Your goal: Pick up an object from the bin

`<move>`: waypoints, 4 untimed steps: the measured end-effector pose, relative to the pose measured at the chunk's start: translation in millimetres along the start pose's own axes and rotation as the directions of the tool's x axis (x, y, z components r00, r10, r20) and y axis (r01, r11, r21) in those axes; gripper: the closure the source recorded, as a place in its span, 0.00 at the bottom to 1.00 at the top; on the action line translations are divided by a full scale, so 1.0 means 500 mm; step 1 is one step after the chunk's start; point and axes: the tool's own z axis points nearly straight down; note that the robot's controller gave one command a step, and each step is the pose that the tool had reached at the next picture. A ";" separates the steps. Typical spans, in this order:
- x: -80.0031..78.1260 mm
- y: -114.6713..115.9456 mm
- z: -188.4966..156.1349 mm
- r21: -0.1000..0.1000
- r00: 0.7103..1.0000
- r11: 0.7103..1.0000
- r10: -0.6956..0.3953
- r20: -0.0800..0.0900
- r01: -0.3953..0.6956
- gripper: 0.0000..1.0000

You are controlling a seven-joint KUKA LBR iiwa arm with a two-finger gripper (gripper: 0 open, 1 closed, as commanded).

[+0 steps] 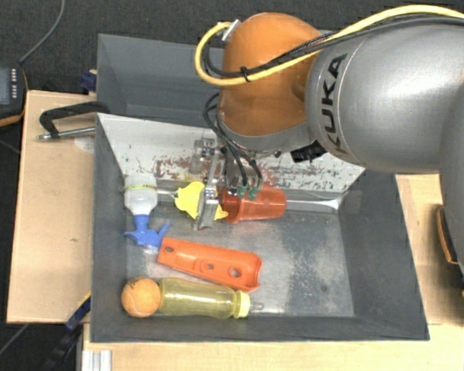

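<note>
In the camera view the gripper (208, 217) is lowered into the far part of the grey metal bin (321, 266), hanging below the arm's orange wrist cover (264, 72). Whether it is open or closed I cannot tell, as the wrist and its cables hide much of it. It stands between two things. Just beside it, on the view's left, lies a small yellow plastic piece (189, 198), which seems to touch it. Just beside it on the other side lies a red-orange rounded object (258, 205), lying lengthwise along the back wall. Neither can be seen to be gripped. Farther out on the yellow piece's side is a white bottle-like thing with a pale green band (140, 198), and nearer the camera from that a small blue plastic figure (144, 234). In front of the gripper, toward the camera, lies a long orange plastic handle (209, 264) with small holes, tilted a little. Beyond that, near the front wall, lies a yellowish translucent bottle (202, 301) on its side, with an orange ball (141, 296) touching its end.
</note>
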 end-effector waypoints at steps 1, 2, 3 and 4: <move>-0.003 -0.002 -0.011 -0.002 1.000 1.000 0.002 0.009 -0.002 0.00; -0.007 -0.022 0.106 -0.003 0.995 0.995 0.102 0.008 -0.102 0.00; 0.011 -0.048 0.146 -0.003 0.981 0.981 0.193 0.004 -0.193 0.00; -0.036 -0.085 0.159 -0.008 0.964 0.964 0.265 0.013 -0.265 0.00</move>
